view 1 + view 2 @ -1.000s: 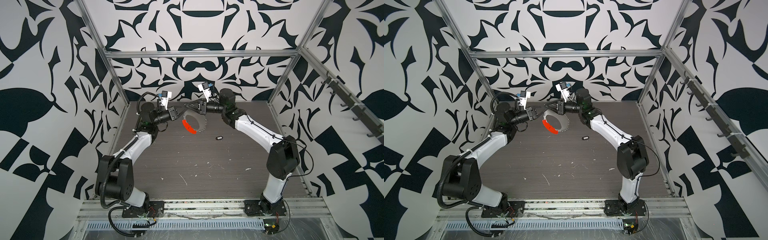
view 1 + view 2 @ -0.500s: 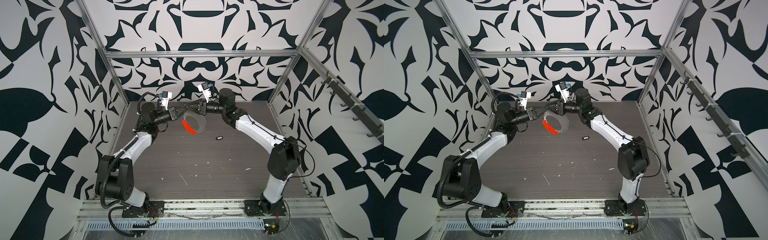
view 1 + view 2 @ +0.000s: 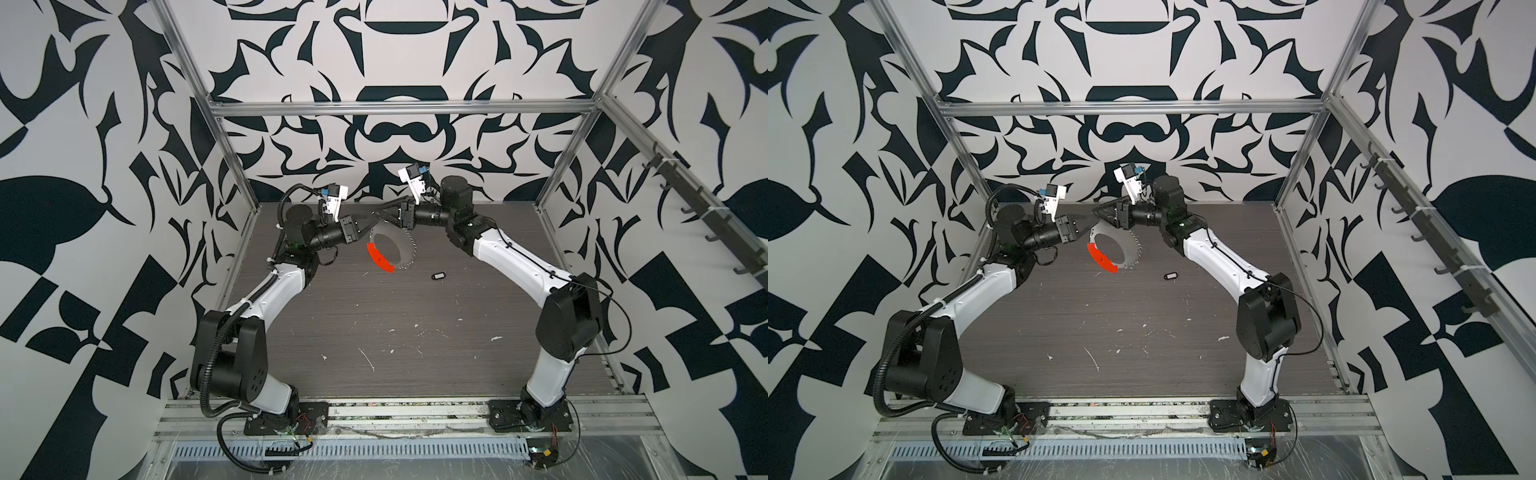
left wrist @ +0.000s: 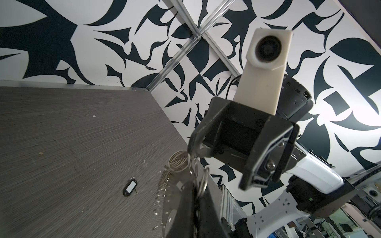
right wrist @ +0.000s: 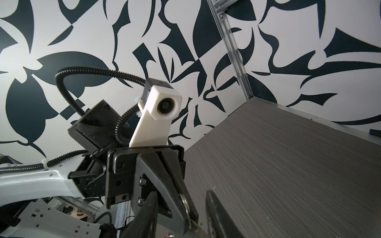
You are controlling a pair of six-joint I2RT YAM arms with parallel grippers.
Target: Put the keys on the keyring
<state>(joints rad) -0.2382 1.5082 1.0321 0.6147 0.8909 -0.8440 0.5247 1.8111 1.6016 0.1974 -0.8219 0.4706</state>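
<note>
Left pincer (image 3: 368, 230) is pinching the upper left rim of the keyring (image 3: 405, 249) with its fingers pressed together. It is holding the loop tilted on edge in the upper centre of both top views. I cannot tell whether the lower edge is clearing the counter (image 3: 415, 332).

Right pincer (image 3: 380, 214) is hovering at the loop's top edge with fingers spread. In the left wrist view one fingertip appears to be touching the bunched split rings (image 4: 179, 162), and nothing is sitting between the two fingers.

Key tag (image 3: 437, 275) is lying flat on the counter, near the loop's lower right but apart from it.

Progress, as I am judging it: early. The loop is being presented, but the tag is not yet picked up or threaded. Fetching and threading are remaining.

Count:
- one keyring, with one orange segment (image 3: 380, 259)
- one key tag
- two pincers
- split rings: too many and too small for counting
</note>
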